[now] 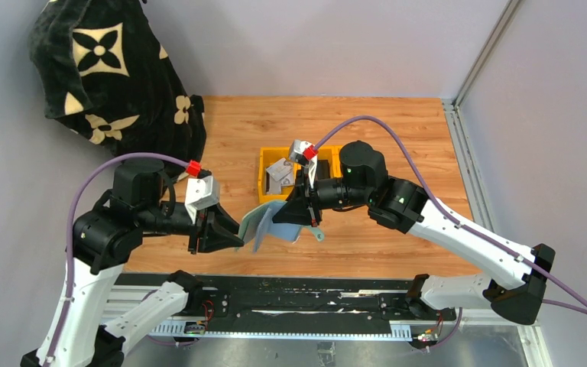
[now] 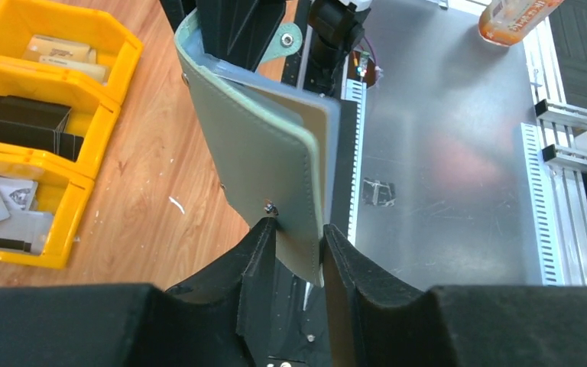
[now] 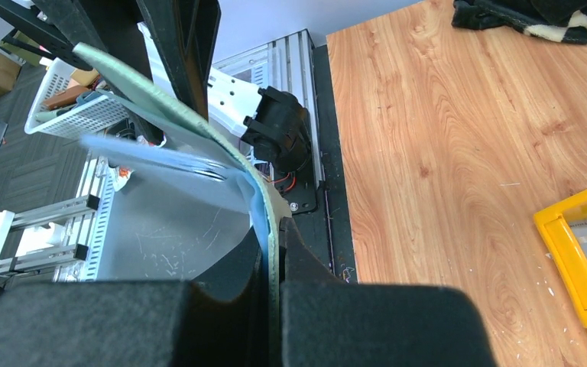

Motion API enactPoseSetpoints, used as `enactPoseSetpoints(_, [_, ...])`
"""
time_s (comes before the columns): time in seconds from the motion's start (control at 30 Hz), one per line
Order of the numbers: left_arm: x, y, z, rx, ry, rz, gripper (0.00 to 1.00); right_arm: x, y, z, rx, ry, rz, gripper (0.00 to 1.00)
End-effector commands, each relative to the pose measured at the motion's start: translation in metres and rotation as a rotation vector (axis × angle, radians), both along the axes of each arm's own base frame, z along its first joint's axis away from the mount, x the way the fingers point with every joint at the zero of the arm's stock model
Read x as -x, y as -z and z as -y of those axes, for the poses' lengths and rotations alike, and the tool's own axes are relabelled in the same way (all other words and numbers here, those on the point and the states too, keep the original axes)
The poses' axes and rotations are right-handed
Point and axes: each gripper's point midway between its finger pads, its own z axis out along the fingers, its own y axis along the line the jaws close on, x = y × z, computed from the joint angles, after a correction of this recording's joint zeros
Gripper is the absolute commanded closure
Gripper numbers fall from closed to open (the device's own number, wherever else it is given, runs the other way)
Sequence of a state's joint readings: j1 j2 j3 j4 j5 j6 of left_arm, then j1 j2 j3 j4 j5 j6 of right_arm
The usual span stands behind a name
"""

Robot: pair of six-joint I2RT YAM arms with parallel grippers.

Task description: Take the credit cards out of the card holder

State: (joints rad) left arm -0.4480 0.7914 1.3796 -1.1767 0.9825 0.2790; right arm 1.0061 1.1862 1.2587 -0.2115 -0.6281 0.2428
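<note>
Holding stage: the card holder hangs in the air over the table's near edge, spread open between the two arms, well apart from the wood.

Right gripper: fingers closed tight on one flap, with the sage-green cover and the grey-blue lining pinched together between the pads.

Left gripper: fingers stand a little apart on either side of the other flap's lower edge, next to the snap stud. The flap sits in the gap; I cannot tell whether it is pressed or merely straddled.

Credit cards: one tan card shows as a strip behind the green flap, seated in the grey-blue pocket. I cannot tell whether other cards sit behind it. Nothing is being drawn out at this moment.

Yellow bin stands farther back on the table. Loose cards lie in one compartment and a black wallet-like item in the middle one.

Judgement: the step in hand is opening and steadying the holder, with extraction of this card not yet begun.

The next move probably calls for the right gripper to hold its flap firmly. The left gripper would come off the cover and take the exposed tan edge alone, without catching the pocket lining, then pull along the pocket's axis toward the bin.

Risk: the holder may fold shut or twist once only one arm supports it.
</note>
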Motion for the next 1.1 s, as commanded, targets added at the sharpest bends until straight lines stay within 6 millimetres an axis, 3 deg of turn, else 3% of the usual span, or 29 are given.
enactPoseSetpoints(0.0, [-0.009,0.002,0.001,-0.035,-0.015,-0.021,0.70,0.011,-0.010,0.004,-0.031,-0.036,0.003,1.00])
enactPoseSetpoints(0.07, [-0.016,0.000,0.003,-0.033,-0.044,-0.028,0.72,0.012,-0.010,0.003,-0.031,-0.038,-0.004,1.00])
enactPoseSetpoints(0.1, [-0.016,0.000,0.004,-0.026,-0.044,-0.034,0.67,0.012,-0.011,0.003,-0.030,-0.033,-0.006,1.00])
enactPoseSetpoints(0.23, [0.000,-0.001,0.002,0.009,0.017,0.011,0.36,-0.005,-0.003,0.003,0.053,0.076,-0.041,1.00])
enactPoseSetpoints(0.37, [-0.006,0.004,0.000,-0.003,-0.013,0.048,0.23,-0.025,-0.001,-0.001,0.111,0.238,-0.066,1.00])
enactPoseSetpoints(0.43, [-0.023,0.003,0.000,-0.005,-0.084,0.090,0.21,-0.041,0.000,-0.003,0.136,0.362,-0.066,1.00])
enactPoseSetpoints(0.53, [-0.051,0.003,-0.002,0.015,-0.222,0.140,0.21,-0.048,0.000,-0.011,0.164,0.485,-0.056,1.00])
enactPoseSetpoints(0.63, [-0.065,0.002,-0.004,0.032,-0.290,0.182,0.20,-0.058,0.002,-0.019,0.186,0.596,-0.057,1.00])
enactPoseSetpoints(0.83, [-0.071,0.013,-0.003,0.031,-0.305,0.183,0.18,-0.056,-0.004,-0.039,0.188,0.665,-0.014,1.00])
enactPoseSetpoints(1.07, [-0.069,0.025,-0.002,0.042,-0.310,0.162,0.17,-0.062,-0.010,-0.045,0.196,0.754,0.059,1.00])
